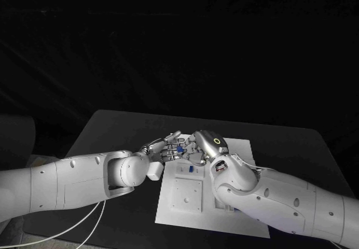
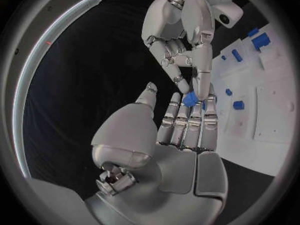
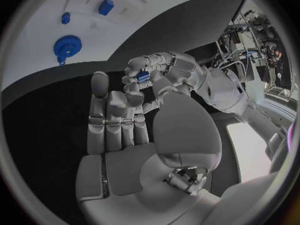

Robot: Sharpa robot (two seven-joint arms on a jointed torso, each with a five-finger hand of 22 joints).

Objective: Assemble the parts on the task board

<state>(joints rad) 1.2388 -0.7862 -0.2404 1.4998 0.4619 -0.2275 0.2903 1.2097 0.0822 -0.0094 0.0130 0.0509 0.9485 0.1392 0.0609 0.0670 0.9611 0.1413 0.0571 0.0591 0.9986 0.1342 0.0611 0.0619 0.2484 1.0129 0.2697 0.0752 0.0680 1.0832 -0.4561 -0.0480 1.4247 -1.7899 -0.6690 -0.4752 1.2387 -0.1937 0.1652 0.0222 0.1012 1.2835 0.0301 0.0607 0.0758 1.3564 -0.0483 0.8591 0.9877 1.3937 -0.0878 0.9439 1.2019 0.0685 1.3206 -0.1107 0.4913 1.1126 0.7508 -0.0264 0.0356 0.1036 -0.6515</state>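
We are recording: one black tabletop (image 1: 284, 140), sitting against a dark backdrop (image 1: 179, 57) hanging in folds. We are also seeing cluttered equipment (image 3: 256, 35) standing at the room's edge, detail unclear.

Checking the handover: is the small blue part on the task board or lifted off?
Lifted off: only the right robot hand pinches the blue part at its fingertips, clear of the task board.
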